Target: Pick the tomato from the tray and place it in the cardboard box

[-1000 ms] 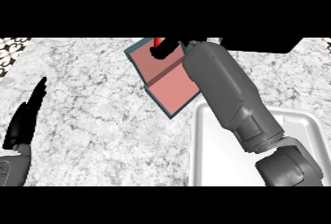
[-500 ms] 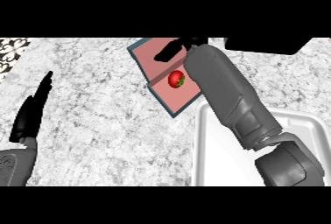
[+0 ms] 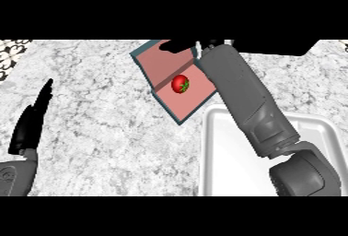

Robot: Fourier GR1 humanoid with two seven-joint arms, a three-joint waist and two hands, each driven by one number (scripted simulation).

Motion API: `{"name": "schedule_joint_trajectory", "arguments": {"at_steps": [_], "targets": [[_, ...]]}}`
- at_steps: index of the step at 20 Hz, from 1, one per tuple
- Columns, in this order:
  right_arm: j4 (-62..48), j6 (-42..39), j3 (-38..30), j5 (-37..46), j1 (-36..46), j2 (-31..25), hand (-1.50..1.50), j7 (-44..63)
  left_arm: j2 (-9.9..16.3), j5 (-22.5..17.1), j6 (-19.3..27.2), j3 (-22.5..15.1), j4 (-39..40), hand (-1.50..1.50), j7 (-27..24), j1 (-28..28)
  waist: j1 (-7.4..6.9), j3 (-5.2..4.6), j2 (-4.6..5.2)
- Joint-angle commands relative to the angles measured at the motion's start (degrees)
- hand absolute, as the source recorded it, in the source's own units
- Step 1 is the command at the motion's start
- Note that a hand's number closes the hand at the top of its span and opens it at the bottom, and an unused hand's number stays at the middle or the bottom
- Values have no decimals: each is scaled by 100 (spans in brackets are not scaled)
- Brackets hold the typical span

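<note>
While the right arm reaches over the box, these are the points that matter:

Risk, forearm sweep: the grey right forearm lies along the right side of the cardboard box [image 3: 166, 69], above its right wall. If the arm draws back low toward the near side, I judge it could catch that wall and drag or turn the box.

Risk, rolling: the tomato [image 3: 180, 84] is round and rests on a flat floor, so a knock to the box could send it rolling inside. The walls should keep it in.

Risk, tray: the white tray [image 3: 224, 138] sits just near and right of the box, under the forearm. A careless pull back could nudge it too.

Right hand: the right hand [image 3: 178, 44] shows only as a dark shape at the far edge of the box, partly cut off. Whether its fingers are spread or curled, I cannot tell. It is not on the tomato.

Left hand: the left hand [image 3: 31, 122] rests at the left edge, fingers straight and pointing far, holding nothing.

Tomato, place: inside the box, toward its right-hand part, apart from both hands.

Tomato, look: small, glossy red, with a green stem patch facing up and right.

Box, look: pinkish floor, dark teal rim, set at an angle on the speckled counter [image 3: 102, 92].
</note>
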State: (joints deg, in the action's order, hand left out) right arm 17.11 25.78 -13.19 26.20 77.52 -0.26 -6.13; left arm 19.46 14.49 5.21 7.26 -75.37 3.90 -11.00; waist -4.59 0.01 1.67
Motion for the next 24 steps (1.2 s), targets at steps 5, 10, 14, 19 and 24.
{"name": "schedule_joint_trajectory", "arguments": {"at_steps": [5, 10, 14, 19, 24], "targets": [[50, -376, -707, -732, -85, -330, -150, -789, -8, 4, 64, 119, 1, 0, -80, 178, 201, -1, -70], [296, -1030, -774, -876, -591, -1120, -150, -857, -98, 35, 174, 181, 15, 0, -131, 379, 397, -1, -140], [380, -1474, -858, -994, -842, -1698, -150, -845, -5, 32, 95, 274, 270, 0, -335, 445, 427, -3, -147], [380, -2213, -891, -1071, -1388, -2411, -150, -1338, 126, -120, -135, 372, -55, 0, -246, 503, 371, 1, -135], [685, -2814, -571, -954, -1825, -2591, -150, -1289, 12, 127, 90, 293, -286, 0, -15, 571, 392, 1, -147]]}}
